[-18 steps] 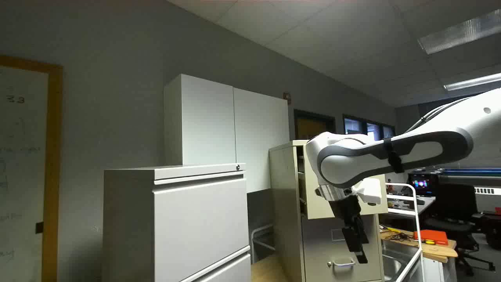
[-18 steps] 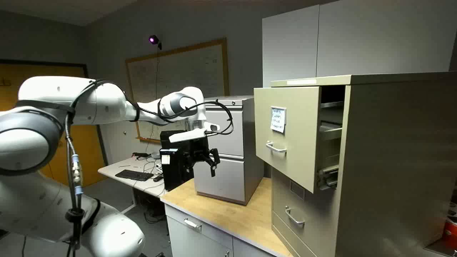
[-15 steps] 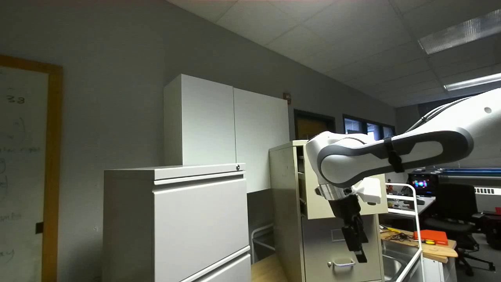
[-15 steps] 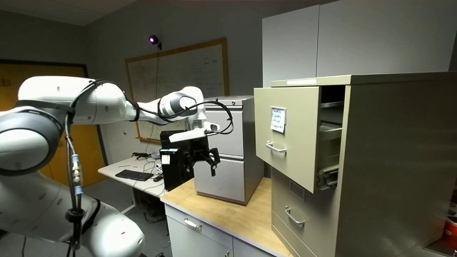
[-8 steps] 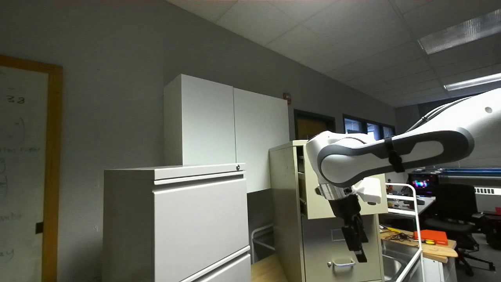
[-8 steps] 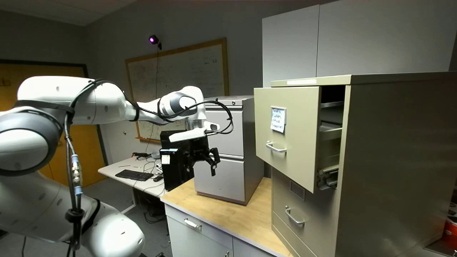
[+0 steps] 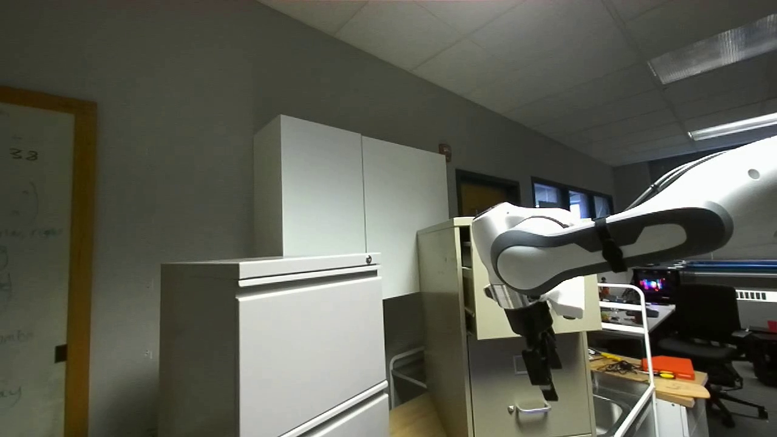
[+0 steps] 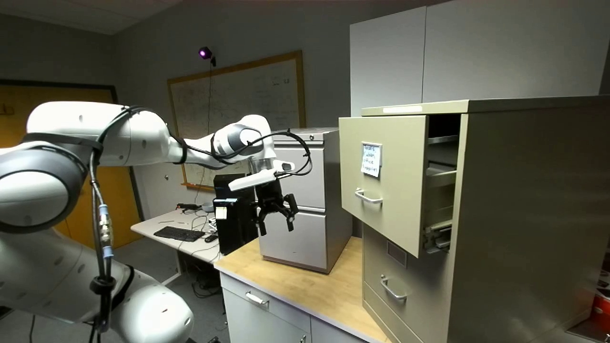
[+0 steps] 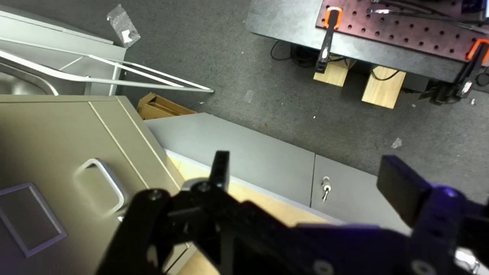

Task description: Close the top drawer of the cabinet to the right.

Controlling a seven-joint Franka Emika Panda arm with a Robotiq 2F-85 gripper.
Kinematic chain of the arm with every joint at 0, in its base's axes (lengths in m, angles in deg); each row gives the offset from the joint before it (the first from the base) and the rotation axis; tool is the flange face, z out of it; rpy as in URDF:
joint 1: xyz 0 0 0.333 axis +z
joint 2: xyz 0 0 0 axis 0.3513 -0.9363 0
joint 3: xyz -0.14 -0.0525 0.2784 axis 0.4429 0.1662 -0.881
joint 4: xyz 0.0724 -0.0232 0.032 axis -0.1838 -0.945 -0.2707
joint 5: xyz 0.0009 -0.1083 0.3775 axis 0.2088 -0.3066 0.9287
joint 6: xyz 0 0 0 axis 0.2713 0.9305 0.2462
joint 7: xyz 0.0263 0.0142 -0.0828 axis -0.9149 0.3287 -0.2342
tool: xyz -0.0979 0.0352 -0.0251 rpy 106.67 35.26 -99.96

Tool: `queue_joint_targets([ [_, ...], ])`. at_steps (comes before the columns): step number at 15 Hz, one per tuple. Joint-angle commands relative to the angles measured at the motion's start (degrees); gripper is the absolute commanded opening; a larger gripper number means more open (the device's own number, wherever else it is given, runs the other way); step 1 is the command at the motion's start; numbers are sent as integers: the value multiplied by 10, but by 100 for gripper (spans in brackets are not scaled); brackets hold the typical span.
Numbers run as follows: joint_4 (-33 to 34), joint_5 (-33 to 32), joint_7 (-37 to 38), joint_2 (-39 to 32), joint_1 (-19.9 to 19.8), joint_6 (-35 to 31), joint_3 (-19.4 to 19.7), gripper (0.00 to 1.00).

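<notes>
**Jaws wide apart, nothing between them; top drawer (image 8: pixel 393 178) out, gripper (image 8: pixel 277 229) short of it**

Largest first. Cabinet (image 8: pixel 524 214): tall, beige, filling the right of an exterior view, with a shorter pale grey cabinet (image 8: pixel 300 181) to its left, apart from it.

Top drawer: its front stands well proud of the frame, dark gap and slide rail showing at the side. The lower drawer (image 8: pixel 424 286) sits flush; the wrist view seems to look down on that one.

Gripper: hangs tips down, slightly tilted, in front of the beige face. From where I stand there is a clear gap to the drawer front. No contact.

Step in hand, my reading: approach. The closing itself looks not to have begun.

Next move, as I judge it: bring the jaws together for a firm pusher, square up to the drawer front, rise if the tips prove too low, then press straight back along the slide until front meets frame. No grasp needed.

Smallest: silver handle (image 8: pixel 368 196), and above it a handwritten label (image 8: pixel 371 159). Bare metal beside the handle is probably the best patch to push; spread jaws might snag on the handle.
</notes>
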Motion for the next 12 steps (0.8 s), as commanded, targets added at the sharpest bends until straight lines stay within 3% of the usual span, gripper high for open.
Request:
queue_joint_targets([
  [1, 13, -46, 45, -3, 2, -50, -13, 100],
  [2, 15, -62, 57, -2, -1, -71, -17, 100],
  [4, 16, -88, 83, 3, -5, -117, -23, 73],
  [12, 18, -225, 220, 15, -52, -287, -44, 12],
])
